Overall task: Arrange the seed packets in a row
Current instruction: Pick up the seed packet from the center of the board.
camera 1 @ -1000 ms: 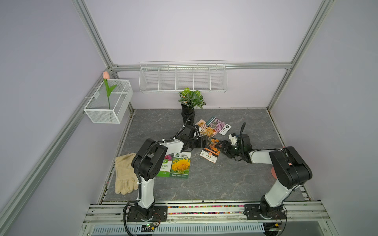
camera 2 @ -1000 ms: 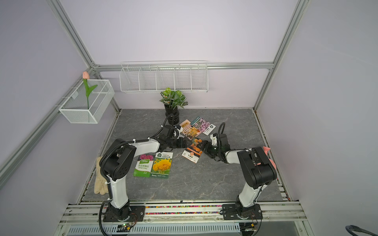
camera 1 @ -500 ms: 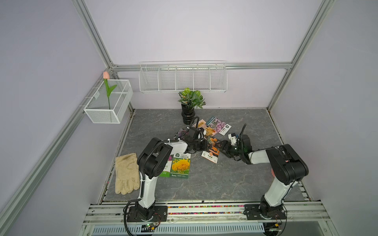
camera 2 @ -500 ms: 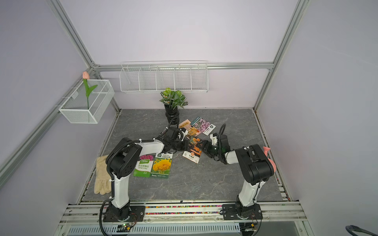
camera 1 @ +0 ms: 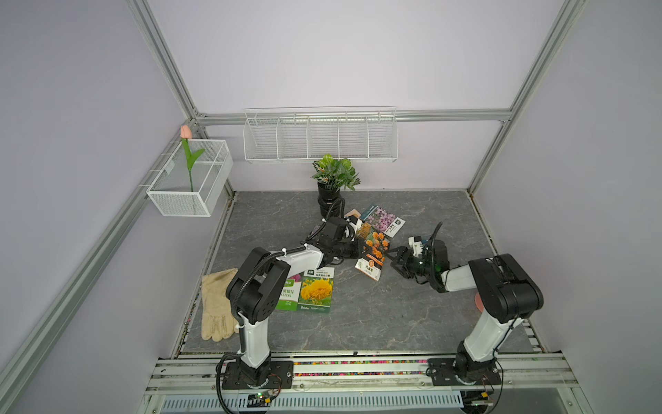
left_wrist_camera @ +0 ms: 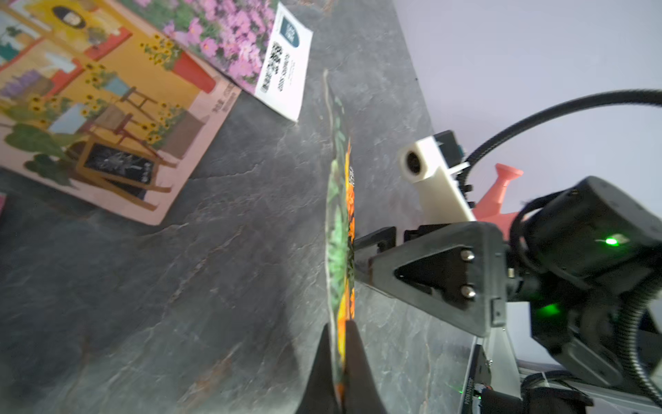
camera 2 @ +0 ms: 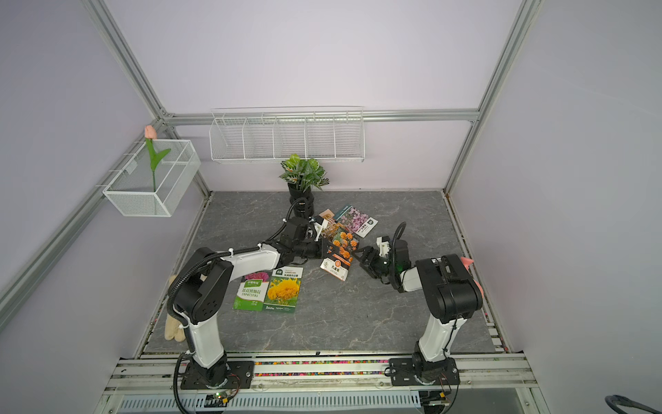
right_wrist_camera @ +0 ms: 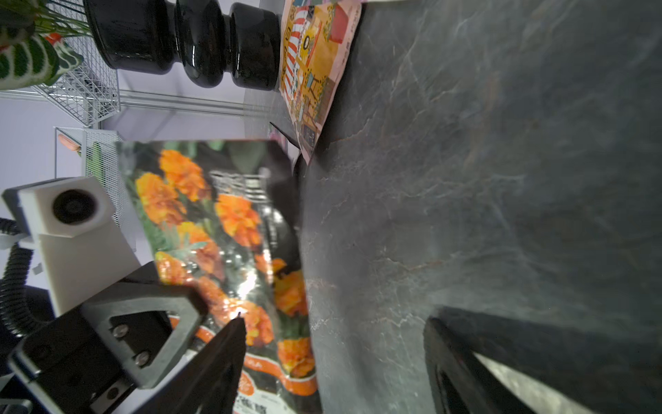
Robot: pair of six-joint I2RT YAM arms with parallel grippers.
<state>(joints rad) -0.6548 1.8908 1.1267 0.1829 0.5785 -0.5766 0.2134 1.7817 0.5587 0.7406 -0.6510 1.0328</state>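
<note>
Five seed packets (camera 1: 317,290) clearly seen — one glove (camera 1: 215,304), one potted plant (camera 1: 335,175), two wire baskets (camera 1: 318,138).

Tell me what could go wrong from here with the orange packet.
1. The left tool pinches only one edge of the orange packet; being glossy, it may slip or flop.
2. The open right tool reaches right up to the packet's printed face; moving either arm could knock it loose or bump the tools together.

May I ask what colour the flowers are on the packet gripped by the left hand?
Orange, on the packet; clearest in the right wrist view.
</note>
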